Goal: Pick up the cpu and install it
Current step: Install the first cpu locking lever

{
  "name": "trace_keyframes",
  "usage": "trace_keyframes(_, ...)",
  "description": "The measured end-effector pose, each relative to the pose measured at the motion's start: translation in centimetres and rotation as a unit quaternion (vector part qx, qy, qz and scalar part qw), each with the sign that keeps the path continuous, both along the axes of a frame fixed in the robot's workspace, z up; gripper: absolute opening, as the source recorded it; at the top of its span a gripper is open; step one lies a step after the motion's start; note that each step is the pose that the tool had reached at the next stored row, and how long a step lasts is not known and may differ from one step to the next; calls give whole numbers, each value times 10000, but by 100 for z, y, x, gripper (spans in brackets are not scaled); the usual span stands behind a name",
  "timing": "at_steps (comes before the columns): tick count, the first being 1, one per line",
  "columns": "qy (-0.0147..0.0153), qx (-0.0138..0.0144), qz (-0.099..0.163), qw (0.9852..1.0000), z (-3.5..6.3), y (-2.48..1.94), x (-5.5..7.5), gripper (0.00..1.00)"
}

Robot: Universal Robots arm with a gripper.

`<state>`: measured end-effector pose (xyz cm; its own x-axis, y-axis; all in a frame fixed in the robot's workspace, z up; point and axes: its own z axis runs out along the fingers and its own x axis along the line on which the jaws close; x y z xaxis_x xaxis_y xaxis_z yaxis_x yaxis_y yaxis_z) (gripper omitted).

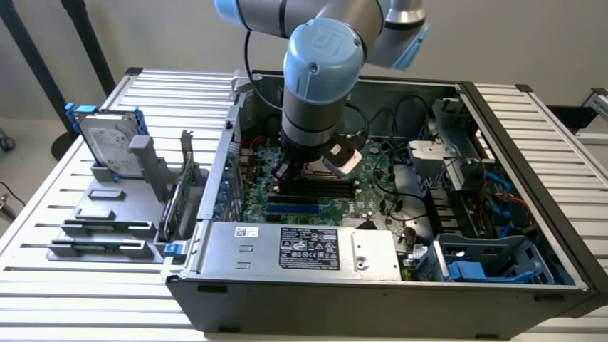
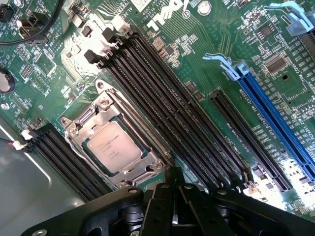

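The cpu (image 2: pixel 114 147) sits flat inside the socket frame (image 2: pixel 78 129) on the motherboard (image 2: pixel 206 83), evidently already seated, while the gripper (image 2: pixel 173 183) hovers just beside it, fingers closed together and empty

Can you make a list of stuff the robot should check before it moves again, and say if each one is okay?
1. Is the small square silver-topped cpu sitting in its metal socket frame on the green motherboard? Ok, it lies flat inside the frame.
2. Is the black gripper above the board, near the socket? Ok.
3. Is the gripper carrying anything? Ok, it is empty.
4. Are the long black memory slots beside the socket free of sticks? Ok, they look bare.
5. Is the arm inside the open grey computer case, away from its walls? Ok in the exterior view.
6. Is the socket's latch locked down? Cannot tell.
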<state>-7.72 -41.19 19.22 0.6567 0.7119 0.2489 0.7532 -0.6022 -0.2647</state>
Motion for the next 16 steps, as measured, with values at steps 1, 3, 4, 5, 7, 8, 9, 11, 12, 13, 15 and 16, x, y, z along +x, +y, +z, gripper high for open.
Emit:
trace_keyframes(1, -1, -3, 0, 10000, -3, 0, 0, 11)
trace_keyframes(3, -2, -19, -1, 10000, -6, 1, -1, 11)
trace_keyframes(4, -2, -32, -2, 10000, -7, 1, -2, 11)
trace_keyframes(5, -2, -49, -4, 10000, -7, 1, -2, 11)
trace_keyframes(7, -2, -80, -7, 10000, -8, 1, -2, 11)
trace_keyframes(8, -2, -90, -8, 10000, -5, 1, -2, 11)
trace_keyframes(9, -2, -96, -8, 10000, 2, 2, -2, 11)
trace_keyframes(11, -4, -94, -9, 10000, 35, 8, -2, 11)
trace_keyframes(12, -3, -95, -9, 10000, 63, 11, -2, 11)
trace_keyframes(13, -2, -97, -9, 10000, 93, 16, -3, 11)
trace_keyframes(15, -2, -96, -9, 10000, 151, 35, -2, 11)
trace_keyframes(16, -3, -96, -9, 10000, 174, 51, -2, 11)
